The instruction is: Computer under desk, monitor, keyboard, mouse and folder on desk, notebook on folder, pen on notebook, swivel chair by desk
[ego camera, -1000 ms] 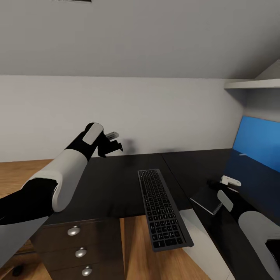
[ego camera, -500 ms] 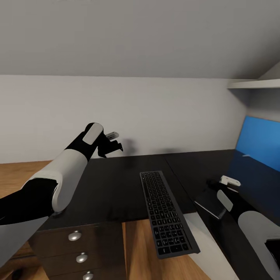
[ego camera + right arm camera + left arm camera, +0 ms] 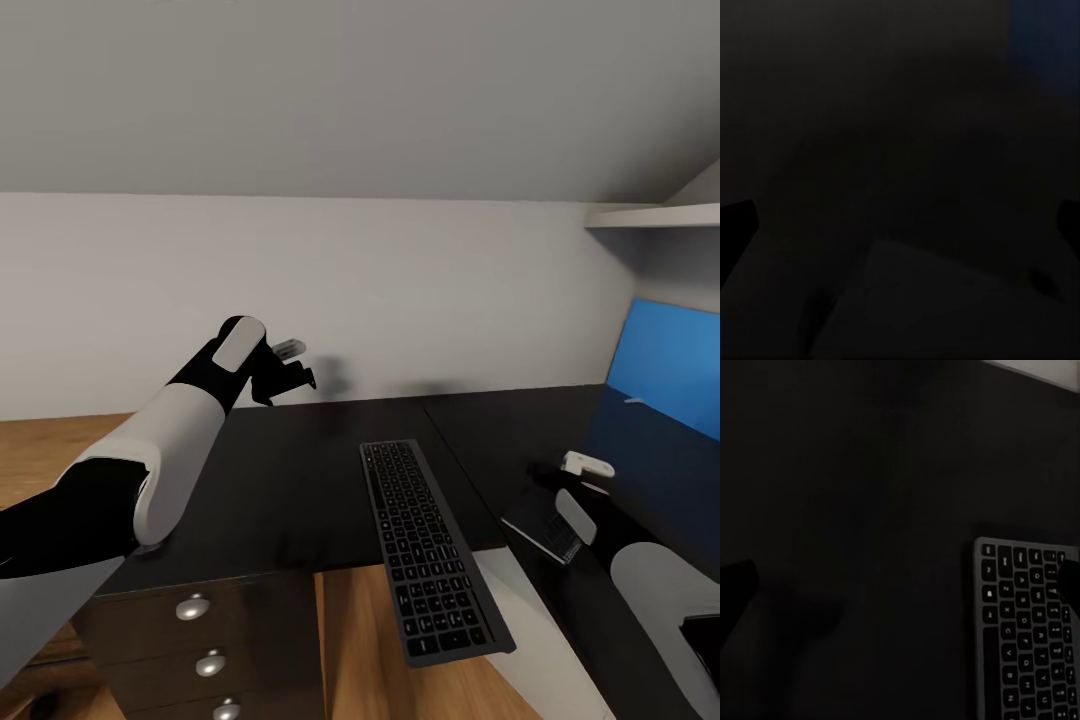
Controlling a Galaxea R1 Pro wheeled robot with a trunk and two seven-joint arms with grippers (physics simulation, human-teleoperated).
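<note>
The dark keyboard (image 3: 428,543) lies lengthwise on the black desk (image 3: 290,470), its near end jutting past the front edge; it also shows in the left wrist view as the keyboard (image 3: 1027,637). My left gripper (image 3: 297,364) hovers open above the desk's back left part, apart from the keyboard. At the right, my right gripper (image 3: 560,470) is open and low over the thin grey notebook (image 3: 540,528), which the wrist partly covers. The right wrist view shows the notebook (image 3: 945,300) as a pale rectangle on the dark desk top. A small white stick, perhaps the pen (image 3: 631,401), lies farther back.
A blue wall panel (image 3: 668,365) rises behind the desk's right wing, under a white shelf (image 3: 650,215). Drawers with round silver knobs (image 3: 192,606) sit under the desk's left end. Wooden floor (image 3: 355,640) shows below the keyboard's overhang.
The whole picture shifted slightly a second ago, so the camera moved. Since then my right wrist has slid a little farther over the notebook. The left arm has held still.
</note>
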